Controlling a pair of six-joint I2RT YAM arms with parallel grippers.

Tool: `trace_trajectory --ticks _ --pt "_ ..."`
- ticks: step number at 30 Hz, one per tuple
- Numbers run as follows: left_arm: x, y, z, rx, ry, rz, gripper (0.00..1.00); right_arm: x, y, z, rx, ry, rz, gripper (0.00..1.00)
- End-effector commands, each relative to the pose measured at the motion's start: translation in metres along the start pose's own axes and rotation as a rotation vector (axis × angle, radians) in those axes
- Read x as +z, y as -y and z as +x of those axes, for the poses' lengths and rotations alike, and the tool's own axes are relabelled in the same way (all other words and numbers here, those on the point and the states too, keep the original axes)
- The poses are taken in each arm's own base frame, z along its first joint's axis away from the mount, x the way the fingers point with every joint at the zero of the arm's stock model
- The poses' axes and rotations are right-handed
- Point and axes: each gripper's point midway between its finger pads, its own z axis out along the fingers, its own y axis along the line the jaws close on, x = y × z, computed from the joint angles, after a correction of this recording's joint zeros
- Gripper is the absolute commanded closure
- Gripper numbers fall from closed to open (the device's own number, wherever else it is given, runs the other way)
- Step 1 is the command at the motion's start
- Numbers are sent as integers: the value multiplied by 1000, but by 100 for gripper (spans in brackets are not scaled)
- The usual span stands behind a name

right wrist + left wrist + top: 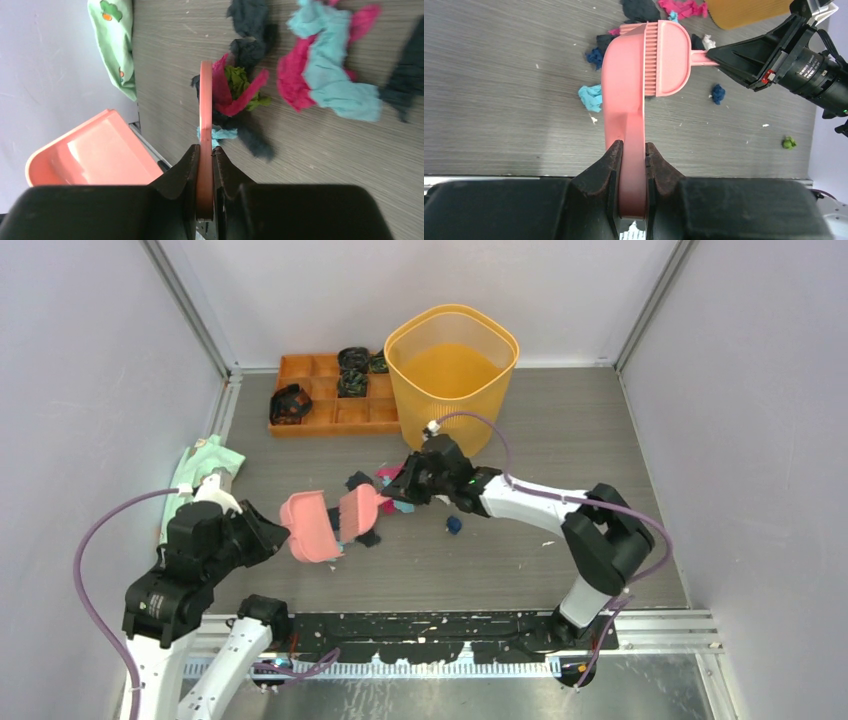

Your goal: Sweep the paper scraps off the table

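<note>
Paper scraps [392,490] lie in a loose cluster mid-table [570,440], with a dark blue one [453,525] apart to the right. My left gripper [262,530] is shut on the handle of a pink dustpan [310,525], held on edge just left of the cluster; the grip shows in the left wrist view [631,152]. My right gripper [400,485] is shut on the handle of a pink brush [358,512], close beside the pan. In the right wrist view the gripper [204,152] holds the brush [205,100] against magenta, green and black scraps [240,85]; more magenta and teal scraps [325,80] lie to the right.
A yellow-orange basket [452,370] stands at the back. An orange compartmented tray [320,405] with black-and-green bands [352,370] is left of it. A mint-green cloth [205,465] lies at the left edge. A black and silver rail [450,630] runs along the near edge.
</note>
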Motion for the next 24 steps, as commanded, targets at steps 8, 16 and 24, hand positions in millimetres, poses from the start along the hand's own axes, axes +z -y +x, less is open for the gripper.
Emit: trace_trajectory --ticks 8,16,24 --pt "26 -21 24 13 -89 -74 98 9 19 22 -35 47 83 99" --pt "54 -7 33 -25 -156 -10 100 -49 87 26 -77 96 321 99" --pt "77 5 42 -70 -205 55 99 -116 117 16 -101 119 402 99"
